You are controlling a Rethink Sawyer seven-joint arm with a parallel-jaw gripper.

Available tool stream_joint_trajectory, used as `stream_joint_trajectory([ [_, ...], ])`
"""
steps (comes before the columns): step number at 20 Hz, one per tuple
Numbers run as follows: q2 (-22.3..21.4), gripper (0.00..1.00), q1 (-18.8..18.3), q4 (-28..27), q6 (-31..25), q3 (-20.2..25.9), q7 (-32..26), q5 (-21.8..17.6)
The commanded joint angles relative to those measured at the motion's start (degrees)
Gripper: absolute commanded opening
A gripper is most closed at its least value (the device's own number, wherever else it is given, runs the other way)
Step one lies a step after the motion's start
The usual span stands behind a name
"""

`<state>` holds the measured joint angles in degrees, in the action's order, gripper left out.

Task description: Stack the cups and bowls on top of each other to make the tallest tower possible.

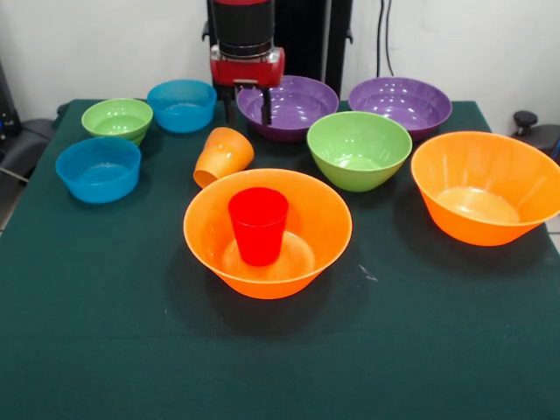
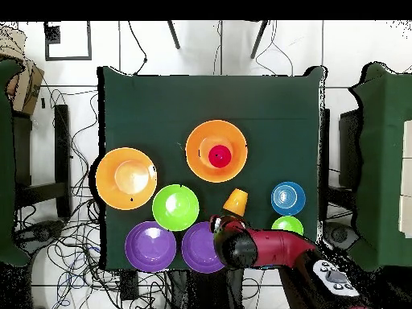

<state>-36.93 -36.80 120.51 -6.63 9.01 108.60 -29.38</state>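
The claw (image 1: 248, 112) hangs low at the table's (image 1: 105, 350) back edge, its 2 prongs apart and empty, one against the rim of a purple bowl (image 1: 289, 107). Just in front of it the orange cup (image 1: 222, 156) lies tipped on its side. Further forward, the red cup (image 1: 258, 225) stands upright inside a large orange bowl (image 1: 267, 232). Beside the claw sit 2 blue bowls (image 1: 182, 105) (image 1: 98, 169) and a small green bowl (image 1: 118, 120); on its other side are a medium green bowl (image 1: 359, 150), a second purple bowl (image 1: 400, 105) and another orange bowl (image 1: 486, 186)
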Motion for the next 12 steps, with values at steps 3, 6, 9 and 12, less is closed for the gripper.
stream_joint_trajectory([
  [3,-3.56,1.00,-9.14,2.90,-4.60,10.11,-4.23,-3.57],
  [6,-4.73,1.00,-12.49,1.85,-8.67,13.92,-7.32,-2.46],
  [9,-4.57,1.00,-14.01,-0.12,-11.75,16.39,-8.85,-1.89],
  [12,-2.97,1.00,-14.06,-1.47,-11.72,17.13,-8.04,-2.71],
])
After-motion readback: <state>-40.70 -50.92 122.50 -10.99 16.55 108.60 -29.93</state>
